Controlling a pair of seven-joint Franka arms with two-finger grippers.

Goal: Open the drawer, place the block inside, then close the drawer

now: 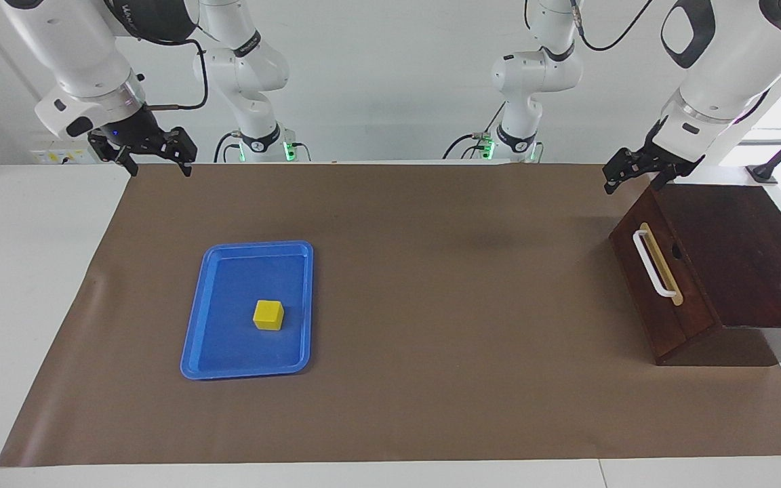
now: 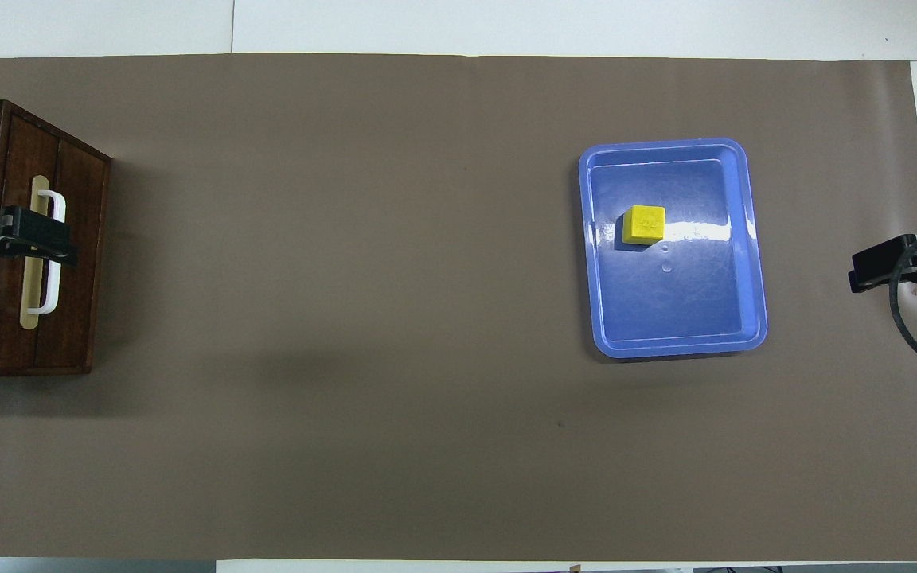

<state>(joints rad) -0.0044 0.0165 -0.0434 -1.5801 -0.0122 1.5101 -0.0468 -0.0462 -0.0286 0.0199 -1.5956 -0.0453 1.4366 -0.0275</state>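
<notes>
The drawer [image 1: 662, 278] is shut, with its white bar handle [image 1: 655, 266] on a tan strip, in a dark wooden box at the left arm's end of the table; it also shows in the overhead view [image 2: 37, 318]. The yellow block [image 1: 268, 315] lies in a flat blue tray [image 1: 258, 245] toward the right arm's end, also seen from overhead [image 2: 643, 224]. My left gripper [image 1: 633, 181] is open, raised over the box's drawer front, not touching it; from overhead it [image 2: 33, 237] covers the handle [image 2: 51, 270]. My right gripper [image 1: 158, 168] is open and empty, raised over the mat's edge.
A brown mat [image 1: 431, 305] covers most of the white table. The blue tray [image 2: 657, 148] holds only the block. The right gripper [image 2: 876, 263] shows at the mat's edge beside the tray, with a black cable looped by it.
</notes>
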